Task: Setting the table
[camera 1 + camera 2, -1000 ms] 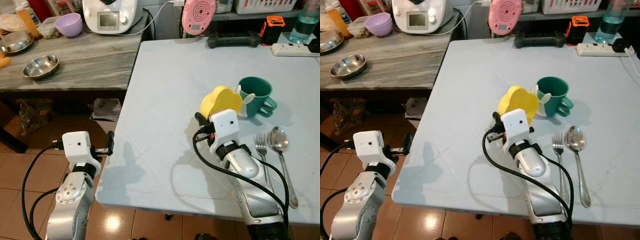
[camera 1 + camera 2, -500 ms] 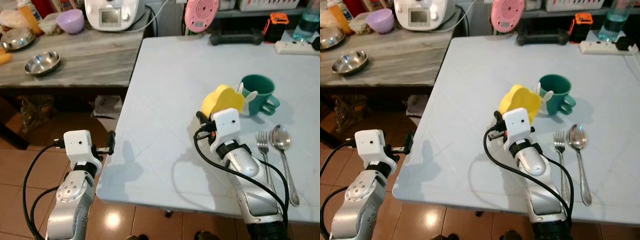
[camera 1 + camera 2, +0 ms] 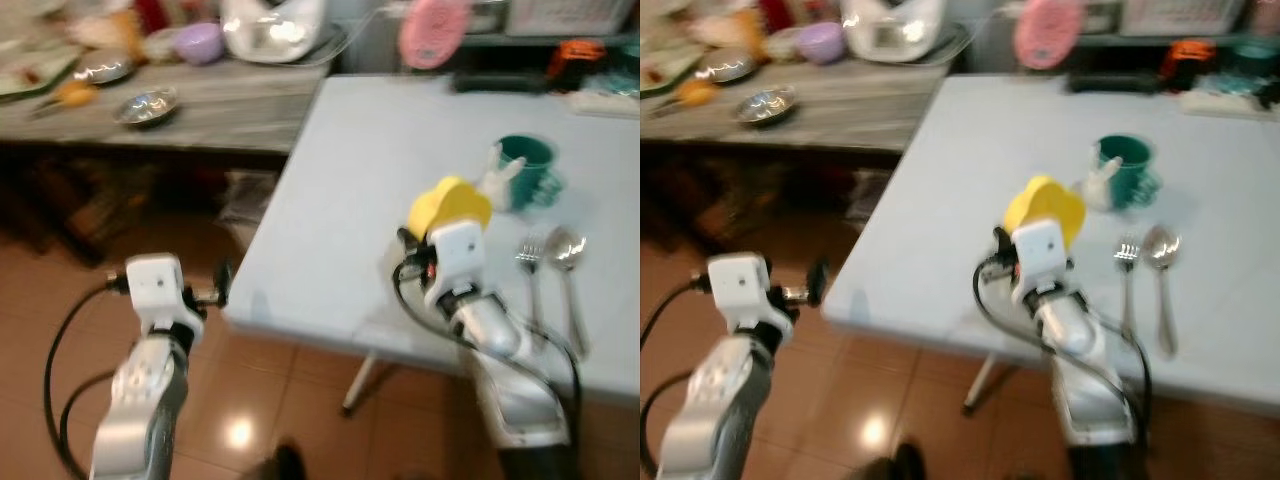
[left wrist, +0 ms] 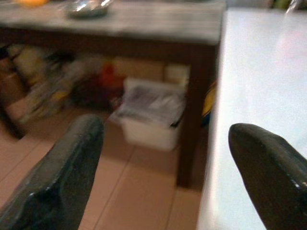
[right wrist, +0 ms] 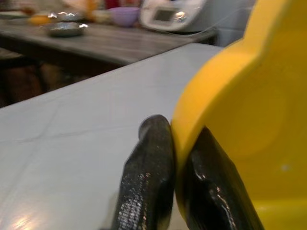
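The right end effector (image 5: 177, 177) pinches the rim of a yellow plate (image 3: 450, 205) above the bench (image 3: 350, 200), near the green mug (image 3: 527, 170). The left end effector (image 4: 163, 158) gapes wide off the bench's edge.

Head views: strong motion blur throughout, worst at 12 o'clock; my arms read sharper. Lighting even and bright, with a glare spot on the floor tiles (image 3: 238, 432) at 7 o'clock. Wrist views: backgrounds soft; my near fingertips (image 5: 151, 158) fairly sharp.
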### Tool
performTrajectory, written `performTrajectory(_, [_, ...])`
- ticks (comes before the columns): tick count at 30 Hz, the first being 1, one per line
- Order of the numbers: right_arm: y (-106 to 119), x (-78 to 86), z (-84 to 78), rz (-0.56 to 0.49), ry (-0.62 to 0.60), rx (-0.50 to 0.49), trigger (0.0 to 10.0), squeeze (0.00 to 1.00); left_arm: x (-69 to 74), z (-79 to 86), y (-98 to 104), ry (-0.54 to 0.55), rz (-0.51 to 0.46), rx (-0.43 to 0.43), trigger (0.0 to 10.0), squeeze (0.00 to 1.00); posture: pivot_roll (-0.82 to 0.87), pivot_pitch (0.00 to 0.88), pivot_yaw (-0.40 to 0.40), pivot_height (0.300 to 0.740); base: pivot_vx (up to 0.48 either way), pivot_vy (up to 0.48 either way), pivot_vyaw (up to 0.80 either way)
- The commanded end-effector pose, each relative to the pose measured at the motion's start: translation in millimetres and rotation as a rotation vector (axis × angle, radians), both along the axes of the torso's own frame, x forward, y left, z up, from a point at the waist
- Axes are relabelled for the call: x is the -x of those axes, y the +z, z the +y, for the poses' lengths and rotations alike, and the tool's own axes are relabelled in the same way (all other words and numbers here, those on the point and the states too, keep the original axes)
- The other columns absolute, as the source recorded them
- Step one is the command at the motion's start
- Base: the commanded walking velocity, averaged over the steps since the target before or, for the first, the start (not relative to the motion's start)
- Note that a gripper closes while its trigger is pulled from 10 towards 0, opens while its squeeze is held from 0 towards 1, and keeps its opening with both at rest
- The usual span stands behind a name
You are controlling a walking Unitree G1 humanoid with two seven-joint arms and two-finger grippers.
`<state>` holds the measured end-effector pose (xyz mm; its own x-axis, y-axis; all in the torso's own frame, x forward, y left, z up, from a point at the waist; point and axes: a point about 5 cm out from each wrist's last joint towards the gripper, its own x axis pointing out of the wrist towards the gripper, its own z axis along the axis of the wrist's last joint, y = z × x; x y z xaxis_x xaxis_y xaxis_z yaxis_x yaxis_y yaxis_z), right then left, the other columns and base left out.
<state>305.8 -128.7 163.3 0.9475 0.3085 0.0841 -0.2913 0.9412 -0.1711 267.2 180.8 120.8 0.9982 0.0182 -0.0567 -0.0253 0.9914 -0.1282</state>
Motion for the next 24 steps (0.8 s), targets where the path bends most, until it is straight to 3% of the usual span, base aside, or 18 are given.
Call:
performTrajectory(1, [-3.5, 1.8, 1.1, 0.016, 0.002, -0.011, 10.0, 0.0, 0.3, 2.0, 0.7, -0.003, 0.004, -0.011, 10.0, 0.0, -0.24, 0.143, 0.137, 0.74, -0.259, 0.0, 0.0])
performTrajectory(17, [0.2, 0.3, -4.8, -0.014, -0.041, -0.017, 10.0, 0.0, 1.2, 2.5, 2.9, -0.023, -0.039, -0.032, 10.0, 0.0, -0.23, 0.141, 0.138, 0.74, 0.0, 0.0, 0.0])
performTrajectory(24, [0.5, -0.5, -3.9, -0.017, -0.04, -0.018, 10.0, 0.0, 0.1, 1.3, 2.0, -0.026, -0.041, -0.025, 10.0, 0.0, -0.24, 0.133, 0.138, 0.74, 0.0, 0.0, -0.76])
